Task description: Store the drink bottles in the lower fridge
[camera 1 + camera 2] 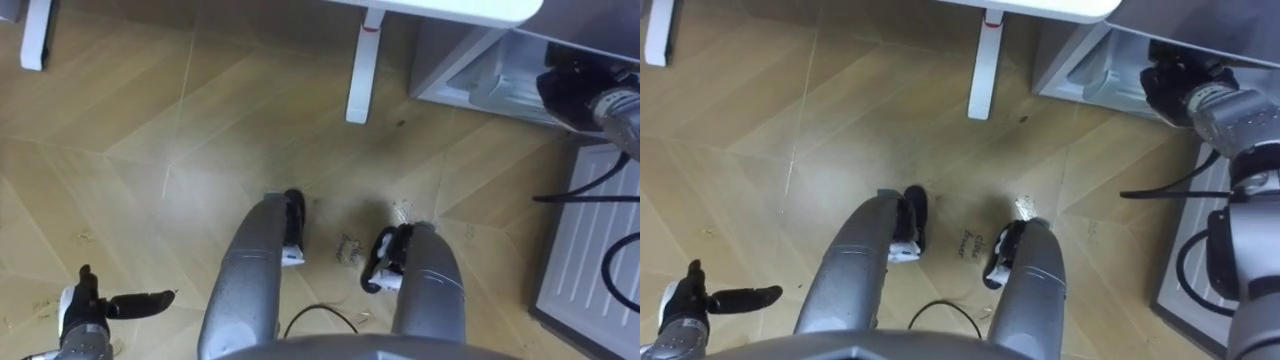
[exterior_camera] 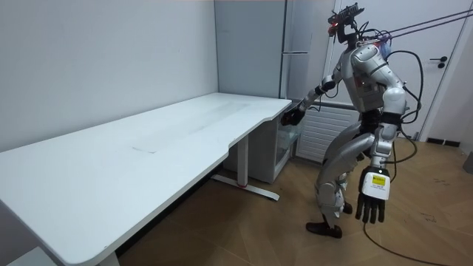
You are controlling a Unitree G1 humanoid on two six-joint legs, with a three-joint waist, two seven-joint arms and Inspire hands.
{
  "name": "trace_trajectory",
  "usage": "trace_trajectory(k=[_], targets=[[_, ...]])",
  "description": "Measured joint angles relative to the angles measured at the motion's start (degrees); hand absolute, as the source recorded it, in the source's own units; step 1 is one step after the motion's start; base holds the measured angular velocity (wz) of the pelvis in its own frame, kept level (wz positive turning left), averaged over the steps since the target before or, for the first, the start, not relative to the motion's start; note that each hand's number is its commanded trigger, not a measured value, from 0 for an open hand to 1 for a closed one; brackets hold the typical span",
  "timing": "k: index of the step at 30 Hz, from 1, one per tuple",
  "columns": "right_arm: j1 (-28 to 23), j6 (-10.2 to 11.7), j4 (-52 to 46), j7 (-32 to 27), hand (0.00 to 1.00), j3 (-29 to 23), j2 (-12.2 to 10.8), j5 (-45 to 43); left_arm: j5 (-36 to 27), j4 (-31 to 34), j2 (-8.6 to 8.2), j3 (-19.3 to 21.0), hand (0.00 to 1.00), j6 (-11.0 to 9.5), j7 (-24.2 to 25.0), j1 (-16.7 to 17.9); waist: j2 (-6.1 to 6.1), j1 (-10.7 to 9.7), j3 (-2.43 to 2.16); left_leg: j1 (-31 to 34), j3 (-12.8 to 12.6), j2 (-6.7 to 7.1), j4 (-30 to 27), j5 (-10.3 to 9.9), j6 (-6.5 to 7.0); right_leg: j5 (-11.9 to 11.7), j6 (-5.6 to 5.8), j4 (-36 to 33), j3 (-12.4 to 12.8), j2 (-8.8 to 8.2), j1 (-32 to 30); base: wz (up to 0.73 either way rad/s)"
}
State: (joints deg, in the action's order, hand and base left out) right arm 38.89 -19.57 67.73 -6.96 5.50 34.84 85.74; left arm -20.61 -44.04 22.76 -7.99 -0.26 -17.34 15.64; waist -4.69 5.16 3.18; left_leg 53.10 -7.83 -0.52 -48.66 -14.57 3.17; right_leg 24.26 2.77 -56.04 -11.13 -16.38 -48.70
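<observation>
readable text: none | floor mark (image 1: pixel 975 245) by my feet: too faint to read | label (image 2: pixel 378 180) on my left hand (image 2: pixel 372 203): illegible

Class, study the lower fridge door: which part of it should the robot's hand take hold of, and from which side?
Likely the free edge of the lower fridge door, approached from the robot's right front. The door appears swung open, so that thin edge is exposed for a wrap-around hold, and the right hand is at it. The left hand hangs open.
</observation>
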Motion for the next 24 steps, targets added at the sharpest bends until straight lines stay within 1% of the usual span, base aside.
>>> trace_trajectory(k=[5, 8, 17, 20, 24], targets=[[0.0, 0.3, 0.8, -0.4, 0.0, 0.0, 0.0, 1.6, 0.0, 0.0, 0.0, -0.4, 0.0, 0.5, 0.0, 0.0, 0.01, 0.5, 0.0, -0.1, 0.1, -0.38, -0.1, 0.0, -0.02, 0.0, -0.02, 0.0, 0.0, 0.49, 0.1, -0.01], [0.0, 1.2, 1.1, -0.5, 0.0, -0.1, 0.1, 1.8, 0.0, -0.1, 0.0, -0.5, 0.0, 0.5, -0.1, 0.0, 0.02, 0.9, -0.01, -0.1, 0.1, -0.56, -0.1, 0.0, -0.05, 0.0, -0.13, 0.0, 0.0, 0.61, 0.1, 0.0], [0.0, 1.4, 2.1, -2.5, 0.0, 0.0, 0.1, 2.0, 0.0, -0.2, 0.0, -1.9, 0.0, 1.0, -0.7, 0.0, 0.13, 1.1, -0.02, -0.8, 0.0, -0.63, -0.1, 0.0, -0.05, -0.1, -0.15, 0.3, -0.1, 0.68, 1.0, 0.0], [0.0, 2.4, 2.1, -2.2, 0.0, 0.0, 0.1, 1.5, 0.0, -0.5, -0.01, -2.0, 0.0, 1.5, -0.4, -0.1, 0.3, 1.4, -0.02, -0.8, 0.0, -0.8, -0.1, 0.0, -0.07, -0.1, -0.16, 0.3, -0.2, 0.87, 1.0, 0.0], [0.0, 2.7, 2.1, -1.9, 0.0, 0.0, 0.1, 1.4, 0.0, -1.4, -0.01, -2.0, 0.0, 1.7, 0.6, -0.1, 0.48, 1.6, -0.03, -0.8, 0.0, -0.83, -0.1, 0.0, -0.09, -0.1, -0.15, 0.4, -0.2, 0.87, 1.0, 0.0]])
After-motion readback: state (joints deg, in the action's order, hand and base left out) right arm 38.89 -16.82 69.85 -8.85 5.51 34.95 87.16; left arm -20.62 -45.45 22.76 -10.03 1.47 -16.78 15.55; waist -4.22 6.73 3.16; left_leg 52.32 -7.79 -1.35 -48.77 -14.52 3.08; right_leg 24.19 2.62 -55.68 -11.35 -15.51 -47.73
